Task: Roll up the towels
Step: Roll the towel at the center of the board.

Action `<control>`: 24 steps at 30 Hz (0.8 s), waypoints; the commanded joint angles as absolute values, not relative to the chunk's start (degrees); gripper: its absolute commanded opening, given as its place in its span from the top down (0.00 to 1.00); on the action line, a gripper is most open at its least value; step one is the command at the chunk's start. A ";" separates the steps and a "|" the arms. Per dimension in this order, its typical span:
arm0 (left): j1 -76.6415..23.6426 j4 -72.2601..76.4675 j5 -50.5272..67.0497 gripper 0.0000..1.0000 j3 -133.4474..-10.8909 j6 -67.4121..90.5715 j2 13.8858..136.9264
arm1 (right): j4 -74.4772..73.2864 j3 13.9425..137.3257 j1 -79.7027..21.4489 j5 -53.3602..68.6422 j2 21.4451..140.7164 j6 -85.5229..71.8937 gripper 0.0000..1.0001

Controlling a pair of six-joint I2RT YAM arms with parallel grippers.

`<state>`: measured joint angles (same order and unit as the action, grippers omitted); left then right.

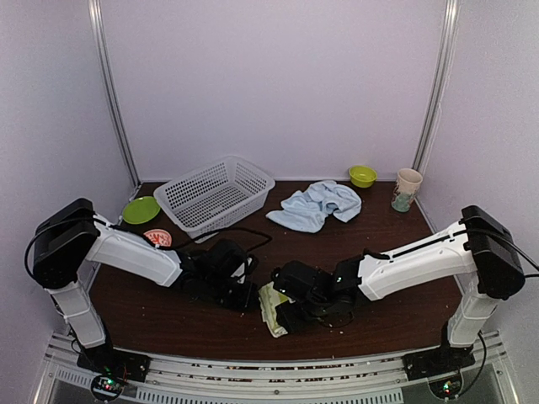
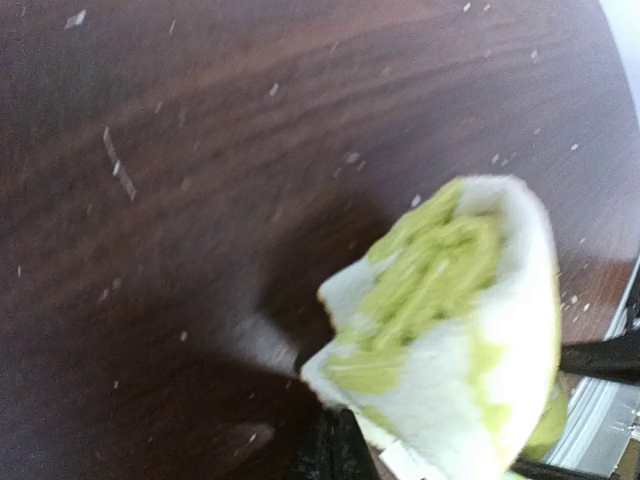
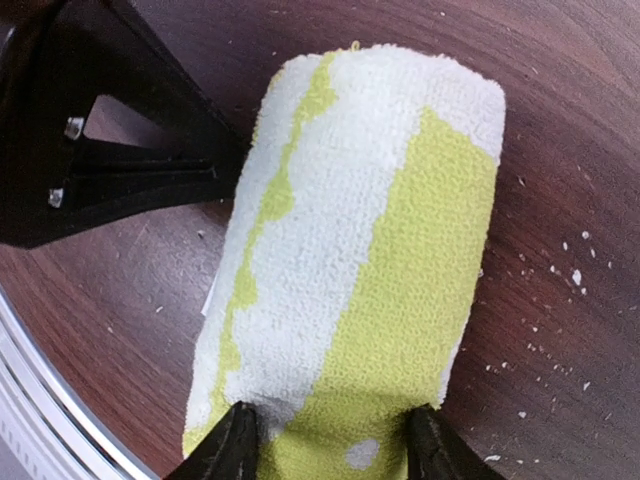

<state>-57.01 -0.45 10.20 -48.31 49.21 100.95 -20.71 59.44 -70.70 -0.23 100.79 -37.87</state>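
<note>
The lime roll (image 1: 271, 310) is lying at the counter's (image 1: 404, 316) near edge, centre, its long axis running near-to-far. The right fingers (image 3: 236, 447) are opening around its end. The left fingers (image 3: 140, 180) are sitting just beside it, shut. The blue towel (image 1: 316, 206) is lying crumpled toward the far edge.

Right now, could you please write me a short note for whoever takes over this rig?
Right gripper: opening around one end of the lemon-print towel.
Left gripper: close beside that towel; it is shut.
The lemon-print towel is rolled up and lies near the front edge of the table, between the arms.
Blue towel: crumpled at the back, right of the basket, with no gripper on it.
Done: one towel rolled.
Left: probably release it, then flatten and roll the blue one.
</note>
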 commanded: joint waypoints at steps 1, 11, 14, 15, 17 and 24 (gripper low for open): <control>-57.39 -4.59 9.57 1.00 -49.09 48.33 99.76 | -21.41 58.81 -70.91 -0.87 99.24 -38.22 0.43; -57.48 -4.75 9.52 1.00 -50.15 48.16 100.51 | -21.16 58.66 -68.76 -0.55 93.02 -39.76 0.30; -57.48 -4.66 9.53 1.00 -50.01 48.16 100.46 | -20.39 58.16 -67.64 0.25 91.74 -40.11 0.30; -57.48 -4.66 9.45 1.00 -49.97 48.16 100.46 | -20.13 57.99 -67.08 0.97 91.53 -40.32 0.29; -57.48 -4.66 9.45 1.00 -49.92 48.25 100.42 | -19.19 57.24 -66.01 2.10 91.27 -40.80 0.28; -57.50 -5.11 8.52 1.00 -49.23 48.30 99.18 | -12.08 51.38 -60.89 8.29 90.30 -43.97 0.26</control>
